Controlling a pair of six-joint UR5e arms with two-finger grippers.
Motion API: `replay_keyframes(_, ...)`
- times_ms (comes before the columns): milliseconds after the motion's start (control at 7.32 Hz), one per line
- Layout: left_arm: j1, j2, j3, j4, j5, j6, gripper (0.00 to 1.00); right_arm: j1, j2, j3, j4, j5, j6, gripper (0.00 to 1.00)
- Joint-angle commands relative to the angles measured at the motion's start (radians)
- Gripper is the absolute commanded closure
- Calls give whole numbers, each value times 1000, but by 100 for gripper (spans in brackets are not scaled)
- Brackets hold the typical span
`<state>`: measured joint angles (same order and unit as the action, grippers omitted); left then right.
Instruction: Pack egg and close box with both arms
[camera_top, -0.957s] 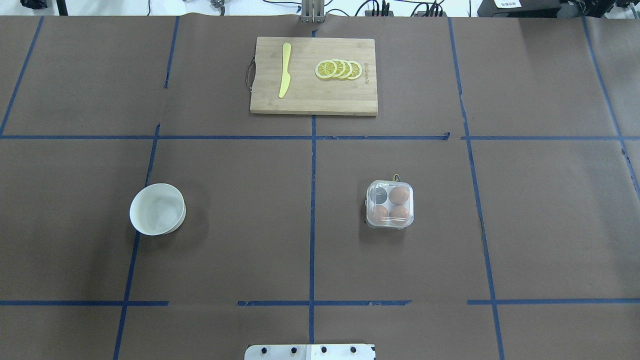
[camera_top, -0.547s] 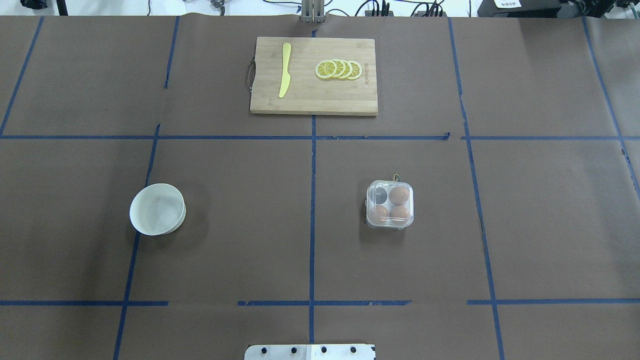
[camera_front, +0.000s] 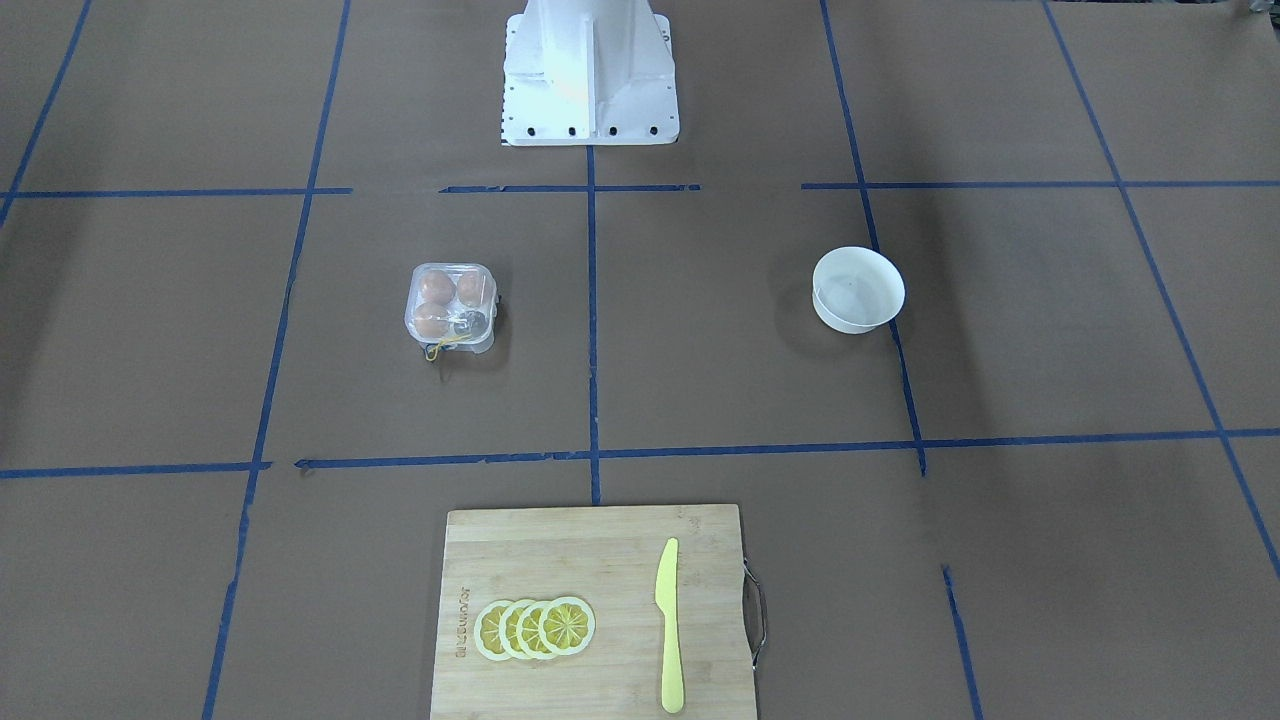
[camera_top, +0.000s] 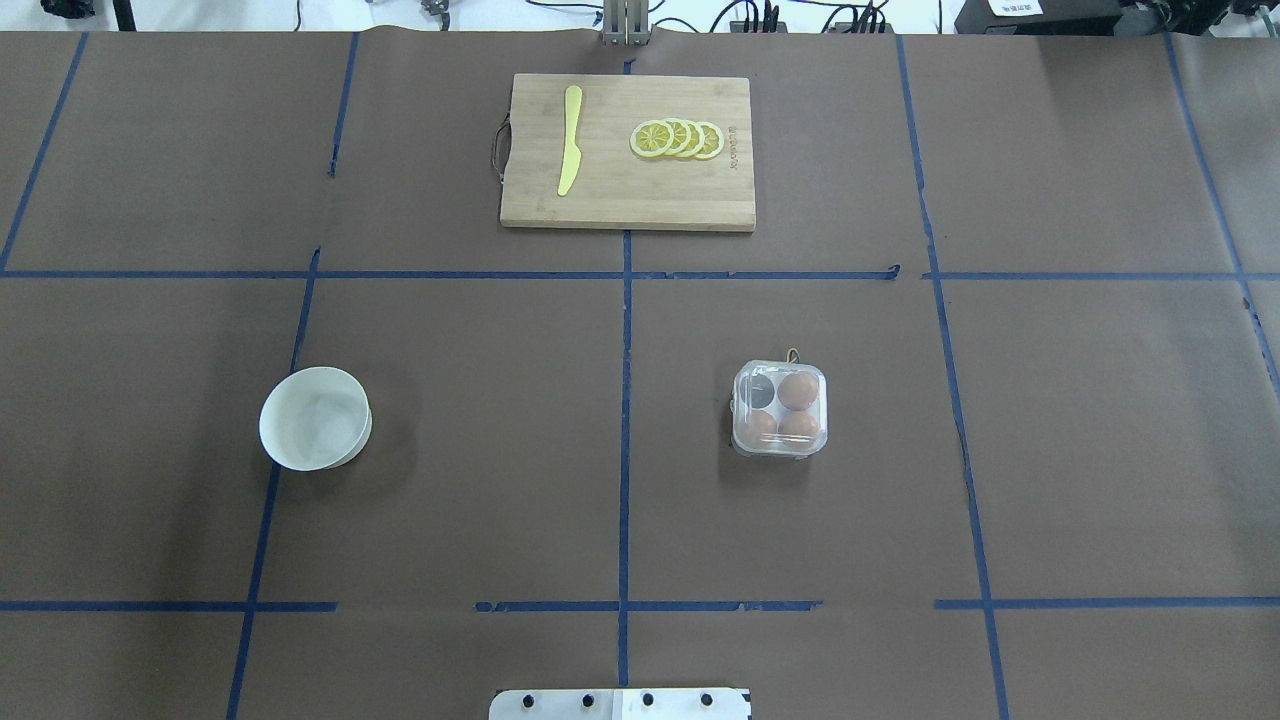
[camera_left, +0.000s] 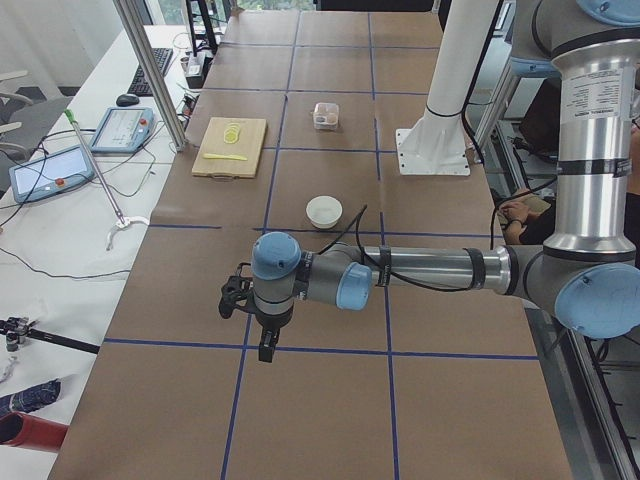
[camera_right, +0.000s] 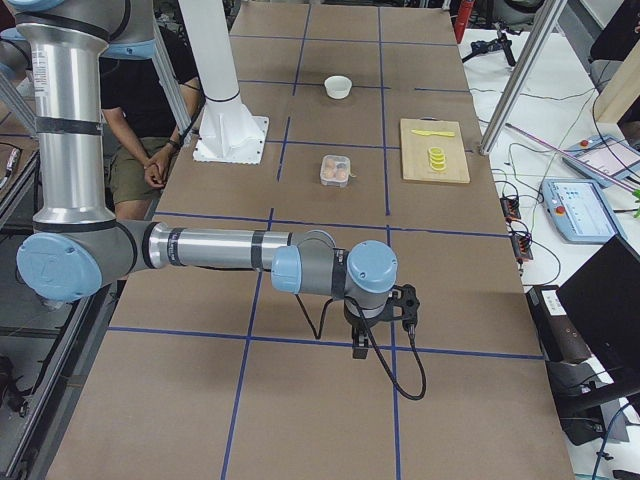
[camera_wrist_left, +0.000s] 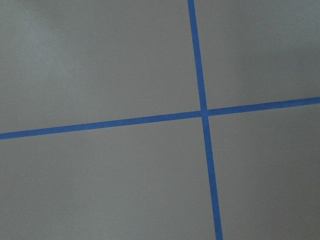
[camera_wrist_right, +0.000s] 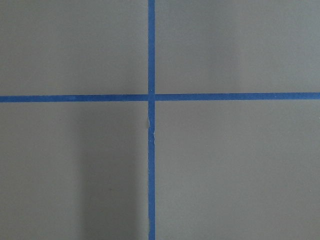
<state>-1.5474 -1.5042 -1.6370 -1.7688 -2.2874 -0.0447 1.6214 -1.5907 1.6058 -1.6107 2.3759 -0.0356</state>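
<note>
The box (camera_top: 780, 408) sat right of centre in the overhead view, on the brown counter (camera_top: 470, 420), its clear lid apparently down over the four cups. Three brown eggs (camera_top: 797, 391) filled its upper-right, lower-left and lower-right cups there, and which of them was the task's egg could not be told. The upper-left cup looked dark. A thin yellow band (camera_front: 436, 349) stuck out from the box's lower edge in the front-facing view. Neither arm reached into the overhead or front-facing views. In the left side view the left arm (camera_left: 420, 270) stretched level across the middle of the frame, with the left gripper (camera_left: 264, 350) pointing down above the counter, well apart from the box at the top of the frame. In the right side view the right arm (camera_right: 215, 248) lay likewise, the right gripper (camera_right: 359, 347) hanging low of centre. Both grippers were spread wide open. Both wrist views showed only counter and crossed blue tape. A white bowl (camera_top: 315, 418) stood left of centre in the overhead view, and a cutting board (camera_top: 620, 195) at top centre carried a yellow knife (camera_top: 570, 140) and lemon slices (camera_top: 678, 138).
</note>
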Motion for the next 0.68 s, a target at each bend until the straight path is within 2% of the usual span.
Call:
replay_keyframes(0, 0, -1, 3, 5, -91, -9, 0, 0, -2, 0, 0, 2, 0, 0)
replay_keyframes(547, 1, 2, 3, 6, -113, -9, 0, 0, -3, -1, 0, 2, 0, 0)
